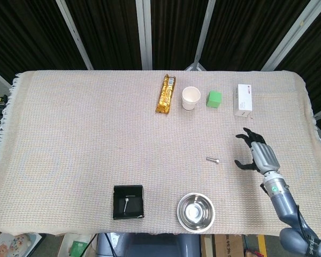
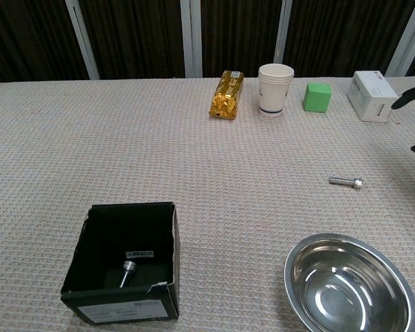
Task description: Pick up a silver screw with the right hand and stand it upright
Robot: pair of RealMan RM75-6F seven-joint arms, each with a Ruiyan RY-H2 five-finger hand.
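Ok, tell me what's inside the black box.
The black box holds one silver screw lying on its floor beside a small barcode label. Its near wall hides the floor right behind it.

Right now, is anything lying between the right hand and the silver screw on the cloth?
Nothing: in the head view the stretch between the open right hand and the small silver screw lying flat is bare woven beige tablecloth.
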